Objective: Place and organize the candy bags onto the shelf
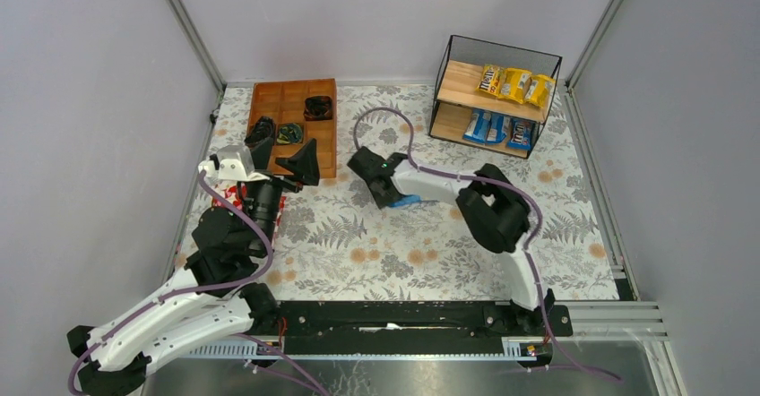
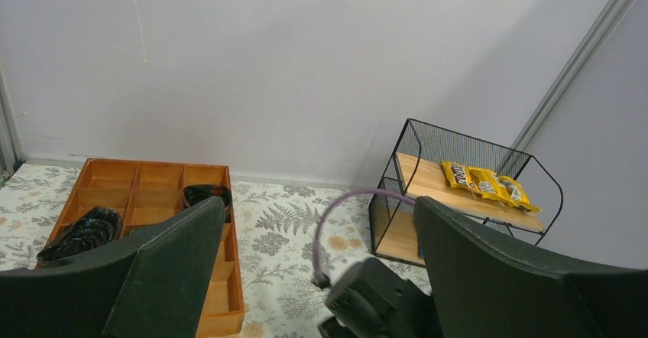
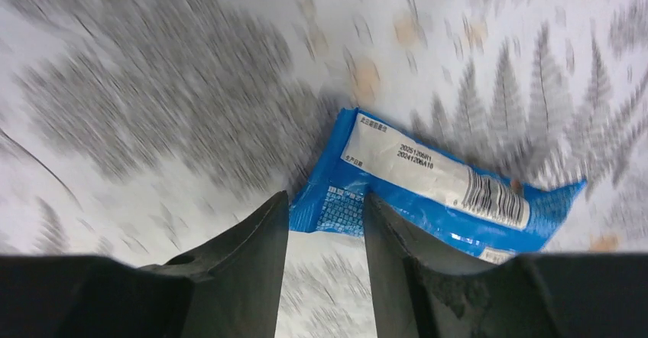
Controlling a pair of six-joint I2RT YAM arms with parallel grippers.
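Blue candy bag [image 3: 439,189] pinched at one short end by the right gripper [image 3: 326,227], near the middle of the worktop [image 1: 376,253]. The jaws stand narrow, each finger pressed against the packet's edge. The rest of the packet juts out past the fingertips, its white label strip and barcode facing the wrist camera. In that view the fern-print cloth beneath is smeared while the packet is sharp; whether the packet touches the cloth cannot be told. From above, only a sliver of blue shows under the gripper. Left gripper [image 1: 285,156] toward the left edge, seen against the near end of the brown compartment tray [image 1: 280,96], jaws spread wide and holding nothing. Its wrist view looks between the two dark fingers [image 2: 176,261] toward the far right corner. Shelf [image 1: 457,82] in the far right corner: three yellow candy bags [image 1: 515,84] lie side by side on the upper board. Blue packets [image 1: 499,129] lie in a row on the lower board, their far ends cut off by the board above, so their count is uncertain. Dark objects [image 1: 318,107] in the tray's compartments are too small to identify. Red patterned item [image 1: 221,202] by the left edge, mostly covered by the left arm.
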